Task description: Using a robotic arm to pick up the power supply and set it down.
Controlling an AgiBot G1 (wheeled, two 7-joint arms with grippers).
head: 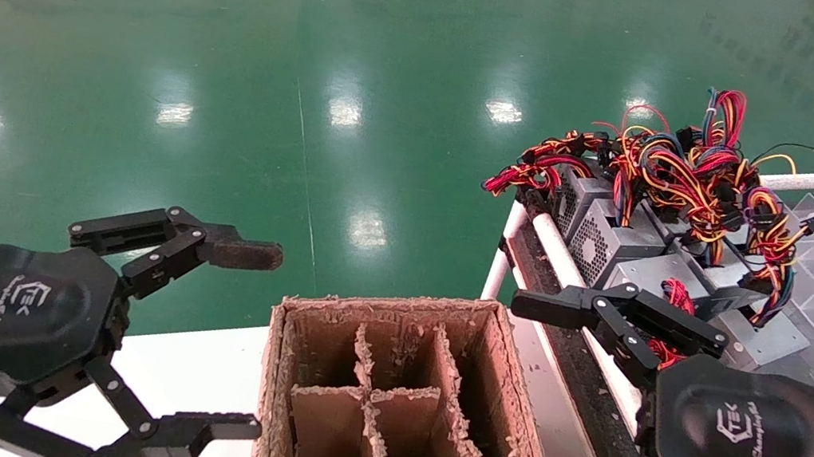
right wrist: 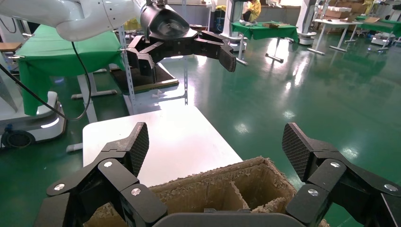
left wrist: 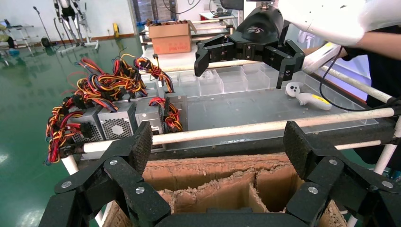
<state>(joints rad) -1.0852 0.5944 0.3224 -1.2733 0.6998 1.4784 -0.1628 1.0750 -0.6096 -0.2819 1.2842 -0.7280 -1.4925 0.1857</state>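
Both grippers, left (head: 241, 341) and right (head: 523, 395), fingers spread, flank cardboard box (head: 383, 386).

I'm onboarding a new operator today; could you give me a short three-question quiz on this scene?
1. True or false: the right gripper is shut on a grey sheet-metal power supply.
2. How many arms have an open gripper: A) none B) one C) both?
3. Fill in: the brown cardboard box with dividers sits between the left gripper and the ____ gripper.

Key: 1 false; 2 C; 3 right.
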